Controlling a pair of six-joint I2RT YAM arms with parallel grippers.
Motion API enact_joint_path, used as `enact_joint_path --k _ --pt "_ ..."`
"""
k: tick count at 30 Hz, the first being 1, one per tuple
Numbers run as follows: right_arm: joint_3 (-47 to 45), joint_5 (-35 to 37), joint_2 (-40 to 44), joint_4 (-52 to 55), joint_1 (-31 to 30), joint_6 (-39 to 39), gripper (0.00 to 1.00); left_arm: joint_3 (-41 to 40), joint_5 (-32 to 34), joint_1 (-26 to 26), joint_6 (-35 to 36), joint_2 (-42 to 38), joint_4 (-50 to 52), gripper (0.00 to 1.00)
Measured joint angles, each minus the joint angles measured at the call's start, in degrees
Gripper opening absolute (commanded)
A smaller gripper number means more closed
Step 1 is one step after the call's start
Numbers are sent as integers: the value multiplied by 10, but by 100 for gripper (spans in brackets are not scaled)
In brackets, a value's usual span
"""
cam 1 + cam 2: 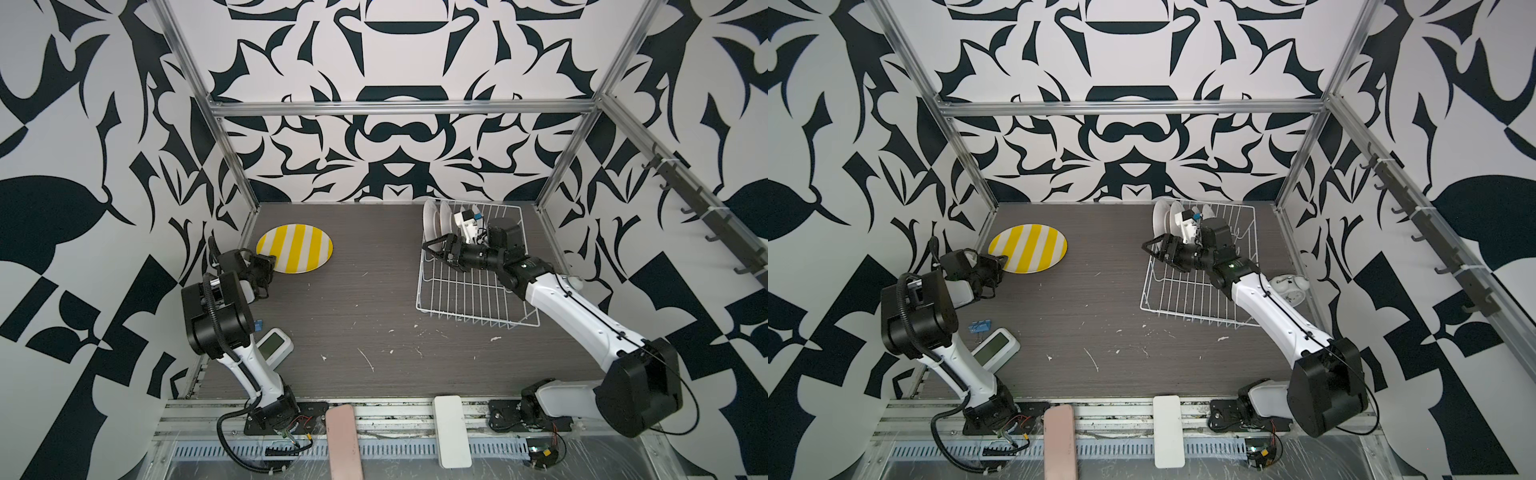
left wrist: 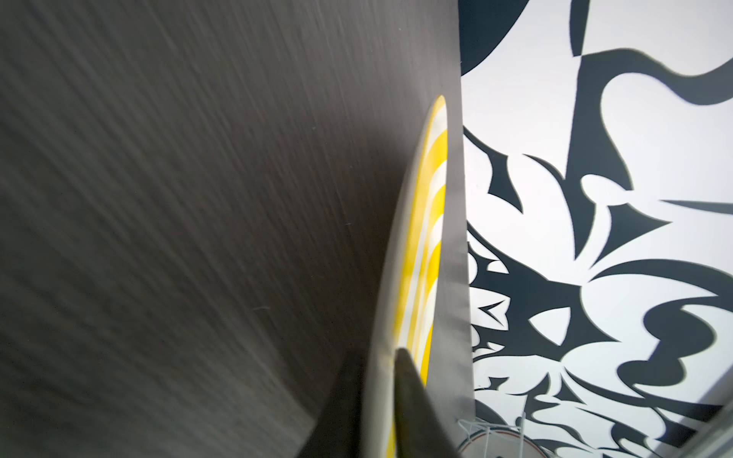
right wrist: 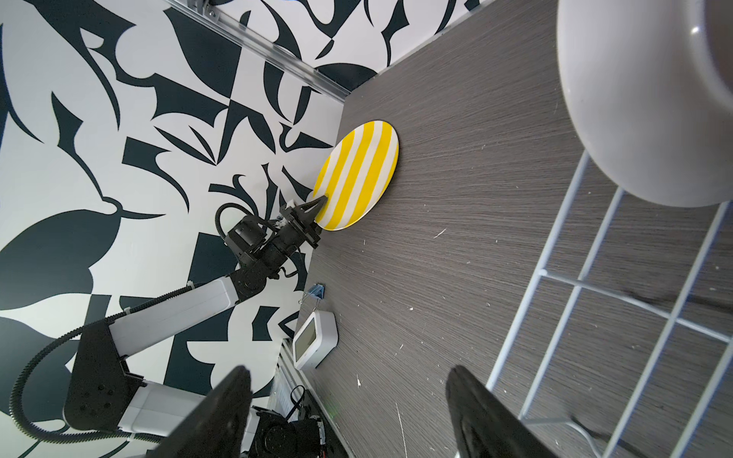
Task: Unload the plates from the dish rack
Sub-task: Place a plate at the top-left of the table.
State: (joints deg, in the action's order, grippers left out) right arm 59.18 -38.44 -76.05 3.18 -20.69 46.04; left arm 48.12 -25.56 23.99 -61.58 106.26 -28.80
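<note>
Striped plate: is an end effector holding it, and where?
Left end effector straddles the rim of the striped plate; whether it grips cannot be told.

No text, brand or number can be made out anywhere, tbh. A screen is seen on the small white device (image 1: 994, 345) in both top views, but nothing can be read on it.

A small white screen gadget (image 1: 272, 345) lies at eight o'clock on the dark table (image 1: 365, 299), a blue binder clip (image 1: 980, 326) just beside it. A white alarm clock (image 1: 1289, 287) sits at three o'clock; a pink slab (image 1: 343, 440) and a white slab (image 1: 451, 430) lie at six.
</note>
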Motion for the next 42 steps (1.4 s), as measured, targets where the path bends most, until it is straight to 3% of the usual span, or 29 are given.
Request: enact_joint_path --k 11,23,42 --pt "0 2 0 1 3 -5 81 0 12 0 6 0 20 54" --pt "-5 3 15 9 5 -10 81 1 33 0 20 -5 52 74" --pt "-13 19 66 50 15 -36 82 -8 82 1 44 -61 115 84"
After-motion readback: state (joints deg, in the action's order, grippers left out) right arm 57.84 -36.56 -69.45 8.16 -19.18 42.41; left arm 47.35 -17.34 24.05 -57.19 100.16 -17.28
